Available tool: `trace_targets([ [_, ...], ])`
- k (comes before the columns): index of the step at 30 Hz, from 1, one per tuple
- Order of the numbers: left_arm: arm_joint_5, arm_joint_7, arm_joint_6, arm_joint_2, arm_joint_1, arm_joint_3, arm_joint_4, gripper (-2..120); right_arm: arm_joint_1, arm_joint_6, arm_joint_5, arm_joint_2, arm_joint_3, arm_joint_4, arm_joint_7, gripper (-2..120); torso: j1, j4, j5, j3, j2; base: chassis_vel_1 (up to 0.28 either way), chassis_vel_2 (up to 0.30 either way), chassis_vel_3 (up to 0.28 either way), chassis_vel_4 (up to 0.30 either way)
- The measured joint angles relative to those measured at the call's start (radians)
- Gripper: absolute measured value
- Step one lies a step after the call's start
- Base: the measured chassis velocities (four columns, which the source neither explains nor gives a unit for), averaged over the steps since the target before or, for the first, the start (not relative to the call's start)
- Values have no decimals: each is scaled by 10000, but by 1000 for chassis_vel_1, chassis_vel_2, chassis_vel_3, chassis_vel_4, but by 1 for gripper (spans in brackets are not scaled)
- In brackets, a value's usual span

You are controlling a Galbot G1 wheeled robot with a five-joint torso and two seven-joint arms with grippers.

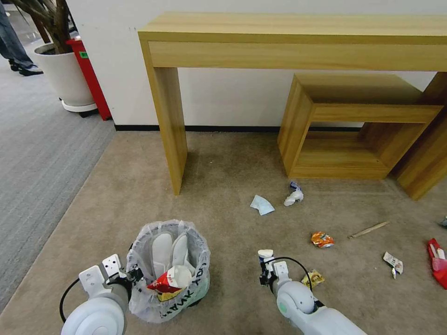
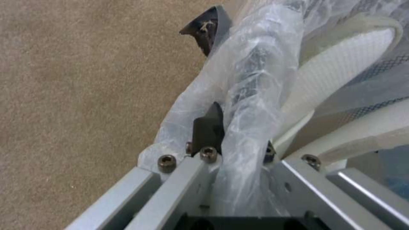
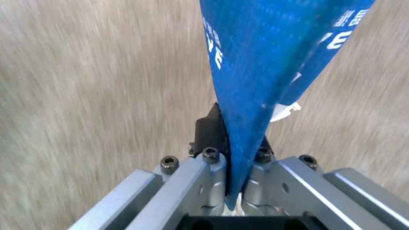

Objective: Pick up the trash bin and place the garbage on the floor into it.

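The trash bin (image 1: 170, 274) stands on the beige floor (image 1: 223, 177) at the lower left, lined with a translucent bag. Two white slippers (image 1: 170, 249) and a crushed red paper cup (image 1: 170, 281) lie inside it. My left gripper (image 1: 135, 275) is shut on the bin's bagged rim (image 2: 251, 95). My right gripper (image 1: 266, 263) is shut on a blue carton (image 3: 273, 48) with white lettering, held just above the carpet right of the bin. Loose garbage lies beyond: a pale blue packet (image 1: 261, 204), a white crumpled piece (image 1: 293, 197), an orange can (image 1: 322, 239), a wooden stick (image 1: 369, 229).
A yellow wrapper (image 1: 313, 278) lies by my right wrist; a white wrapper (image 1: 393, 263) and a red wrapper (image 1: 436, 263) lie far right. A wooden desk (image 1: 298, 42) with a low shelf unit (image 1: 354, 125) stands against the wall. Grey striped carpet (image 1: 37, 153) and a planter (image 1: 65, 74) lie left.
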State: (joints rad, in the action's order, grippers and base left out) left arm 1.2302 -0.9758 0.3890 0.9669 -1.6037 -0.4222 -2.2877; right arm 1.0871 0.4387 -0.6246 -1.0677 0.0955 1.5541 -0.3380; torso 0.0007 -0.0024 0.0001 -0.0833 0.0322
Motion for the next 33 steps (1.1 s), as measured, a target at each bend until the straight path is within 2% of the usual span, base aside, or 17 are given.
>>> trace_targets([
  [2, 69, -9, 0, -55, -15, -19, -32, 1, -6, -434, 277, 192, -347, 559, 543, 0, -1, 0, 0, 0, 1, 0, 0, 0, 0],
  [4, 168, -19, -4, -129, -17, -54, -75, 1, -109, -1672, 390, 506, -808, 1313, 1874, 0, 0, 0, -1, 0, 0, 0, 0, 0, 0],
  [5, 168, -19, -4, -129, -17, -54, -75, 1, -109, -1672, 390, 506, -808, 1313, 1874, 0, 0, 0, -1, 0, 0, 0, 0, 0, 0],
  [6, 199, -20, -6, -157, -15, -74, -84, 1, -172, -2109, 384, 611, -941, 1551, 2493, 0, 0, -1, -1, 1, 0, 0, 0, 0, 0],
  [7, 247, -21, -9, -182, -6, -93, -99, 1, -291, -3020, 195, 793, -1087, 1905, 3739, 0, 0, 1, -2, 0, 0, 0, 0, 0, 0],
  [8, 284, -21, -10, -193, 1, -95, -115, 1, -371, -3510, -22, 907, -1107, 2142, 4475, 0, 0, 1, -2, 0, 1, 0, 0, 0, 0],
  [9, 284, -21, -10, -193, 1, -95, -115, 1, -371, -3510, -22, 907, -1107, 2142, 4475, 0, 0, 1, -2, 0, 1, 0, 0, 0, 0],
  [11, 322, -21, -10, -199, 28, -90, -124, 1, -631, -4084, -828, 1133, -899, 2805, 5753, 0, 0, 1, -4, 1, 0, 0, 0, 0, 0],
  [12, 322, -21, -10, -199, 28, -90, -124, 1, -631, -4084, -828, 1133, -899, 2805, 5753, 0, 0, 1, -4, 1, 0, 0, 0, 0, 0],
  [17, 363, -33, 5, -114, 136, -3, -79, 1, -1168, -3975, -1941, 1230, 534, 3379, 6118, 0, -1, 1, -3, 1, 0, 0, 0, 0, 0],
  [19, 381, -55, 12, -60, 201, 37, -12, 1, -1450, -3622, -2416, 1190, 1309, 3492, 5893, 0, -1, 1, -1, 1, 1, 0, 0, 0, 0],
  [20, 381, -55, 12, -60, 201, 37, -12, 1, -1450, -3622, -2416, 1190, 1309, 3492, 5893, 0, -1, 1, -1, 1, 1, 0, 0, 0, 0],
  [23, 439, -108, 12, 5, 322, 70, 87, 1, -2040, -3054, -2802, 1145, 2524, 3516, 5442, 0, 0, 0, -2, 0, 1, 0, 0, 0, 0],
  [24, 439, -108, 12, 5, 322, 70, 87, 1, -2040, -3054, -2802, 1145, 2524, 3516, 5442, 0, 0, 0, -2, 0, 1, 0, 0, 0, 0],
  [27, 448, -137, 8, 78, 337, 32, 110, 1, -2550, -2821, -2823, 1132, 3407, 3381, 5211, 0, -1, 0, -3, 1, 0, 0, 0, 0, 0],
  [33, 440, -148, 4, 129, 265, -67, 102, 1, -2875, -2695, -2848, 1037, 3932, 3275, 5125, 0, 0, 0, -2, 1, 1, 0, 0, 0, 0],
])
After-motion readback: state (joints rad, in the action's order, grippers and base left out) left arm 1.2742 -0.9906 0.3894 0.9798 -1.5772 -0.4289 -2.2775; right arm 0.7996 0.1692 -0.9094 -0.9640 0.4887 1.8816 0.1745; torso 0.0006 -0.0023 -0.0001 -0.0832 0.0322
